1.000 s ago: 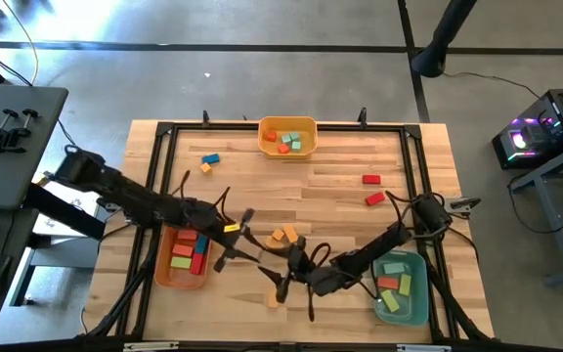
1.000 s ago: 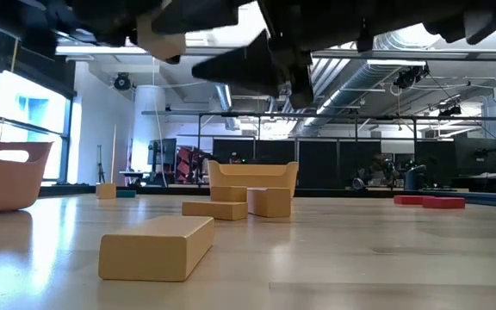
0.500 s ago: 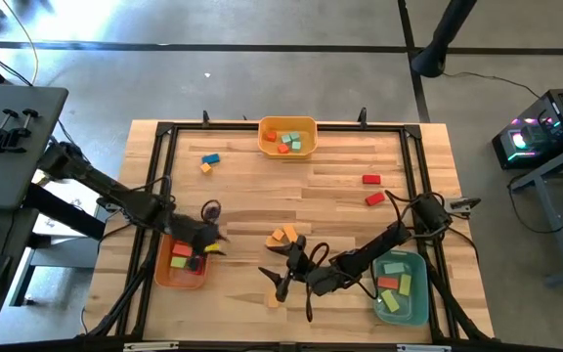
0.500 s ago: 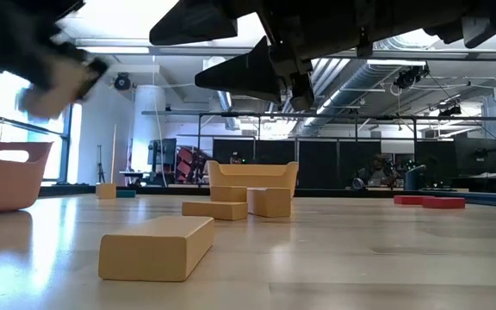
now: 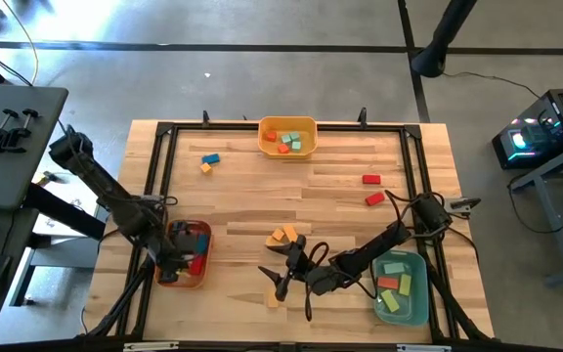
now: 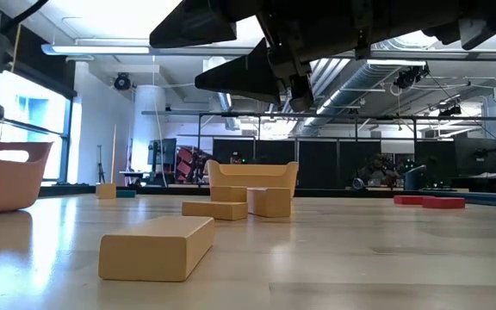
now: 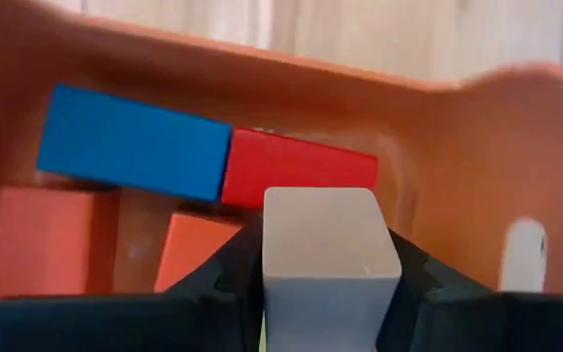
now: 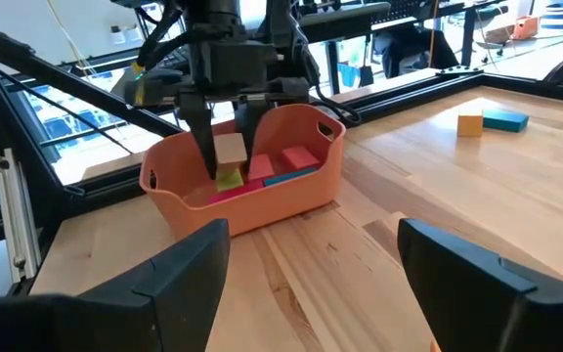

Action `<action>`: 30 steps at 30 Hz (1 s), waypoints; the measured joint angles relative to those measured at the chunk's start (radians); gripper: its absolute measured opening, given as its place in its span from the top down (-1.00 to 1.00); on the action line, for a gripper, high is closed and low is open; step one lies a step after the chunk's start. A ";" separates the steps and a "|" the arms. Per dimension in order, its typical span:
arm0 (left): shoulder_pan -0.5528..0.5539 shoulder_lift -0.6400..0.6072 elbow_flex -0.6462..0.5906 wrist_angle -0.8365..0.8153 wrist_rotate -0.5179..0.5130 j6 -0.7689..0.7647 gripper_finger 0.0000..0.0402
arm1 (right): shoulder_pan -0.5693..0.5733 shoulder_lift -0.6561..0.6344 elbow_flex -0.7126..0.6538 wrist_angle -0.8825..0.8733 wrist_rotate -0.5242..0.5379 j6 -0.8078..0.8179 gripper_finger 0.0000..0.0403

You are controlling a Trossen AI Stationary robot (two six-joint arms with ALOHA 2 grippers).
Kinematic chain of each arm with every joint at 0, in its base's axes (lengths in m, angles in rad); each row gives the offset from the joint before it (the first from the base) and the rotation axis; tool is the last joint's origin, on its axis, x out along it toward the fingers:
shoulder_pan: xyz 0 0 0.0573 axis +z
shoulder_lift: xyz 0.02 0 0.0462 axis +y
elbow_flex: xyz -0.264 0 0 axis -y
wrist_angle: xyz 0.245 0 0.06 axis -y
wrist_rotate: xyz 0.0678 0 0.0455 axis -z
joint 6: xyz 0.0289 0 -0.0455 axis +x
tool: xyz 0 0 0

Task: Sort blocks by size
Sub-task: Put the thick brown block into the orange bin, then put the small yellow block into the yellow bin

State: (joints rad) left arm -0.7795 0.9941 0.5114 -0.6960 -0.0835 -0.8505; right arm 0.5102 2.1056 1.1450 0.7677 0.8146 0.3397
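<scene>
The left gripper [image 8: 228, 137] hangs just above the orange bin [image 5: 183, 254], clamped narrowly on a pale block [image 7: 326, 254], presumably so it drops among the red and blue bars [image 7: 135, 144] sorted there; the right gripper [image 5: 283, 272] waits near the orange bin toward the desk's [image 5: 330, 191] middle, jaws wide and empty, poised over the loose orange blocks [image 5: 283, 236] likely next; other blocks lie farther from that bin.
</scene>
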 joint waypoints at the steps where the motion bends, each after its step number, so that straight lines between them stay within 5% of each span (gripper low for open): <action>1: 0.000 0.006 0.000 0.000 -0.002 -0.020 0.43 | 0.000 0.000 0.000 0.000 0.000 0.000 -0.45; 10: 0.025 0.023 0.000 -0.065 -0.015 -0.002 -0.11 | 0.000 0.000 0.000 0.009 -0.006 0.000 -0.45; 19: 0.078 -0.033 0.125 -0.149 -0.164 0.091 -0.19 | 0.002 -0.020 0.000 0.018 -0.004 -0.029 -0.45; 25: 0.087 -0.054 0.198 0.051 -0.316 0.421 -0.20 | 0.032 -0.110 0.000 -0.048 0.046 -0.105 -0.45; 30: 0.153 -0.030 0.127 0.402 -0.385 0.626 -0.20 | 0.101 -0.198 0.000 -0.217 0.215 -0.072 -0.45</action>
State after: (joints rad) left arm -0.6267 0.9646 0.6379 -0.2940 -0.4688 -0.2250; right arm 0.6116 1.9079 1.1446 0.5505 1.0301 0.2675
